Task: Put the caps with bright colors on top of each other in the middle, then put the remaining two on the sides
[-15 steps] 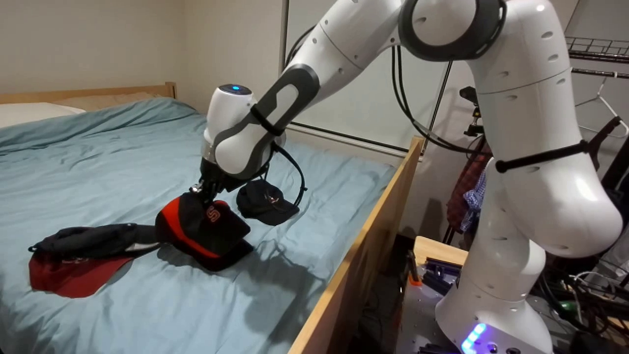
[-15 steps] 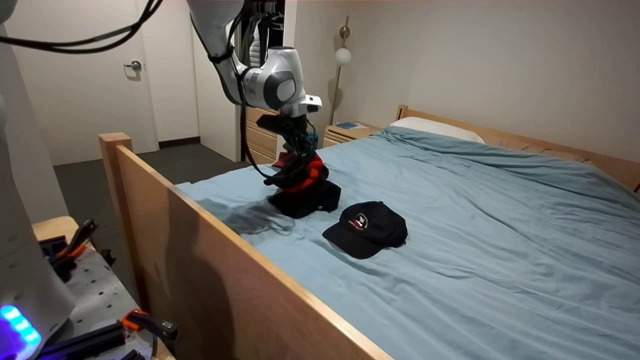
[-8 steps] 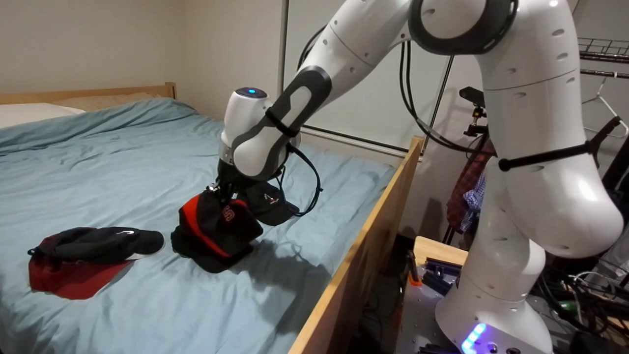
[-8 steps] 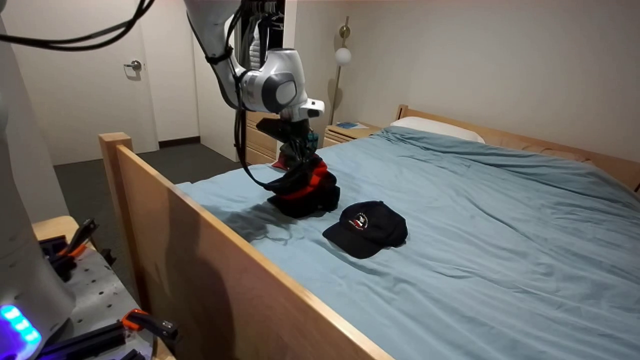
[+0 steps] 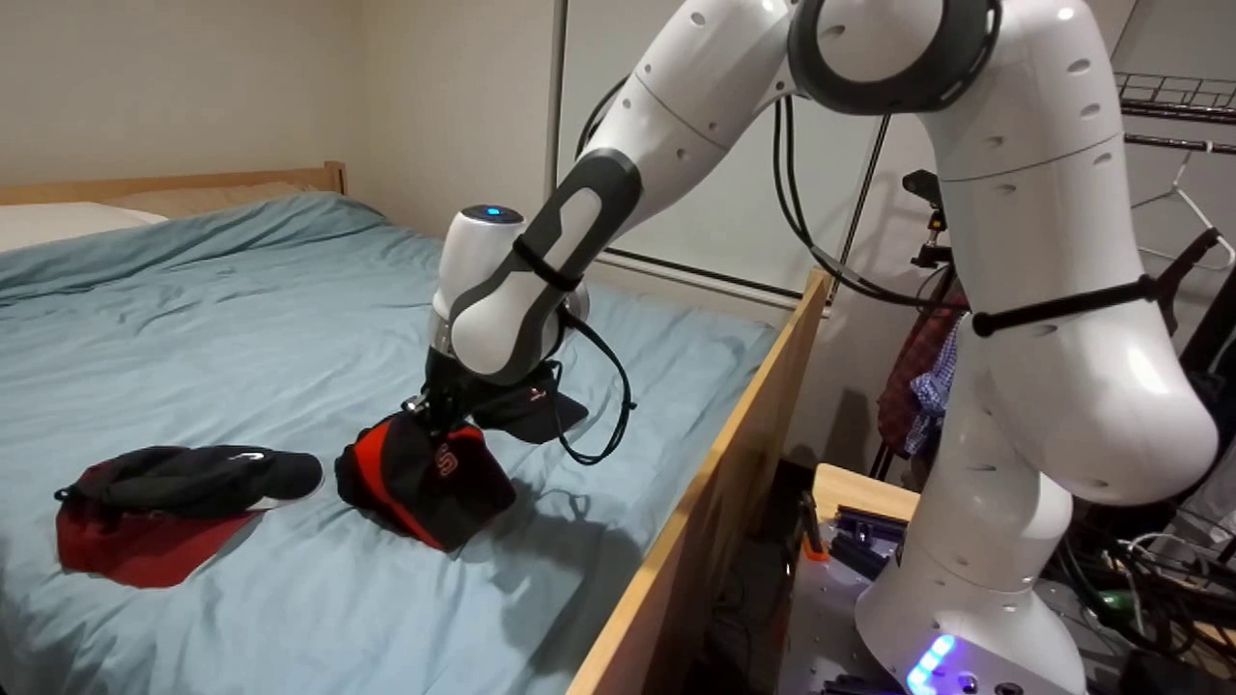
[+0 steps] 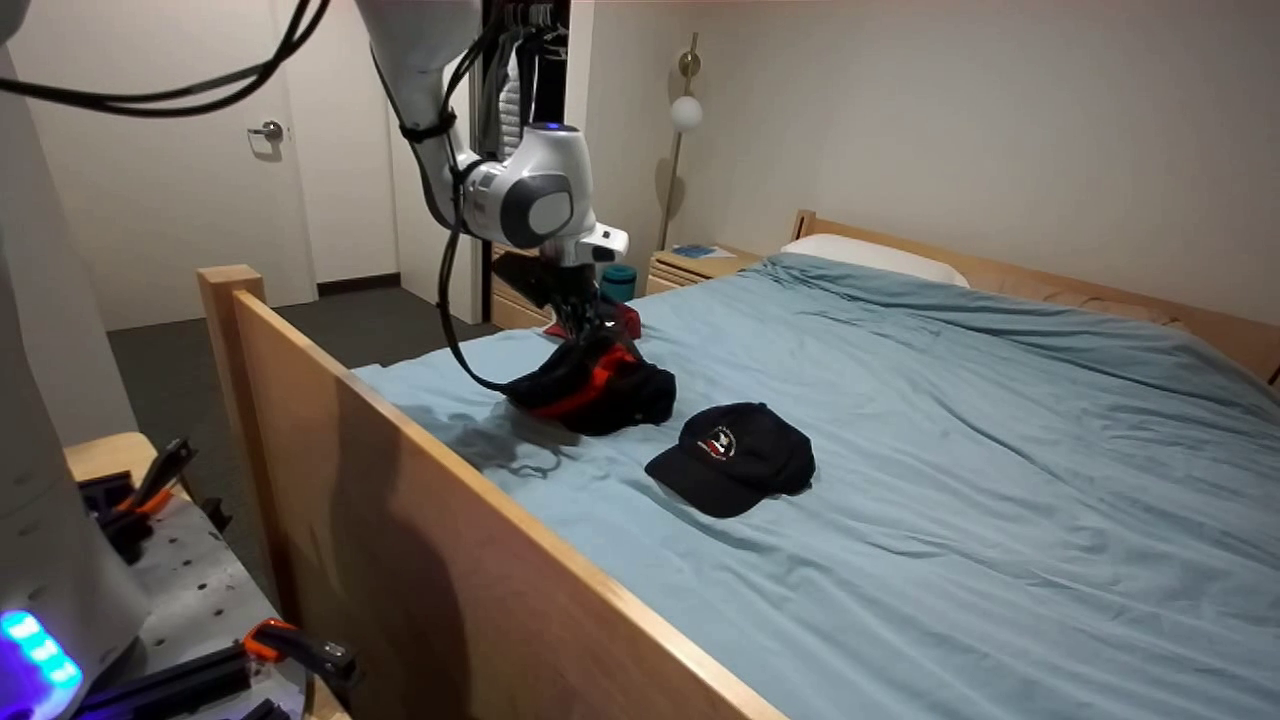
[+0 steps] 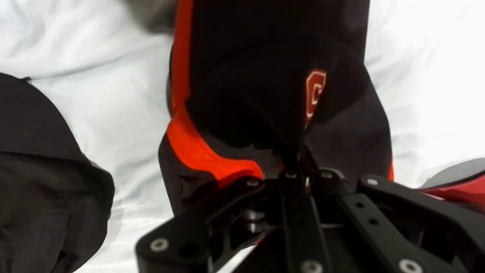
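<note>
1. Pale blue cloth bedding (image 5: 232,357) lies inside a light wooden footboard (image 6: 540,620), a plain off-white wall (image 6: 950,120) behind.

2. End effector: black two-finger gripper (image 7: 297,163), closed, pinching the crown of an orange-red-striped black baseball cap (image 5: 430,483), the landmark for positions below. A fold in its front panel runs into the grip in the wrist view, supporting this finding.

3. Holding by the crown leaves the brim free, presumably so the cap can be set down opening first. Its lower edge appears at or just above the bedding; contact cannot be confirmed. A dark portion shows beyond the stripe; whether that is another cap underneath cannot be determined.

4. Beside the held cap, near but not touching: plain black baseball cap (image 6: 755,470) with a round stitched emblem (image 6: 718,443), seated upright on the bedding, probably serving as one side piece.

5. On the held cap's opposite side, near but apart: dark red baseball cap (image 5: 150,555), apparently partly covered by a black cap (image 5: 183,480) with a white curved mark (image 5: 248,457). The red one, I judge, belongs in the central stack, which is incomplete, and needs uncovering first.

6. Markings: held cap, red pale-outlined letter logo (image 7: 311,85), resembling an S in an exterior view, distorted by the fold in the wrist view. Emblem lettering: too small to read. White mark: resembles a Nike swoosh.
</note>
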Controlling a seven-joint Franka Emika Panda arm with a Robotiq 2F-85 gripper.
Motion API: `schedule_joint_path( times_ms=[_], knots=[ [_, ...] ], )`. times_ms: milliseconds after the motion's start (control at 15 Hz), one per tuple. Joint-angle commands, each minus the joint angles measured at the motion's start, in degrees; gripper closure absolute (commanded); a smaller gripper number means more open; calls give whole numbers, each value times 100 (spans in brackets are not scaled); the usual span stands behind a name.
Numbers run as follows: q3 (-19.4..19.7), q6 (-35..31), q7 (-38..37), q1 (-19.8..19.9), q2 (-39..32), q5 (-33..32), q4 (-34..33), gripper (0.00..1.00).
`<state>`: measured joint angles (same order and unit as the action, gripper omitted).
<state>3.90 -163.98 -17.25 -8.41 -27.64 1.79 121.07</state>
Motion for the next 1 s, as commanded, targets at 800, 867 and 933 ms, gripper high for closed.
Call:
schedule_joint_path(
  times_ms=[800, 867, 933],
  knots=[
    [-1363, -357, 2174, 1153, -487, 104, -403, 33],
    [-1310, -324, 2155, 1138, -495, 76, -408, 26],
    [-1231, -262, 2128, 1097, -486, 37, -404, 70]
  ],
)
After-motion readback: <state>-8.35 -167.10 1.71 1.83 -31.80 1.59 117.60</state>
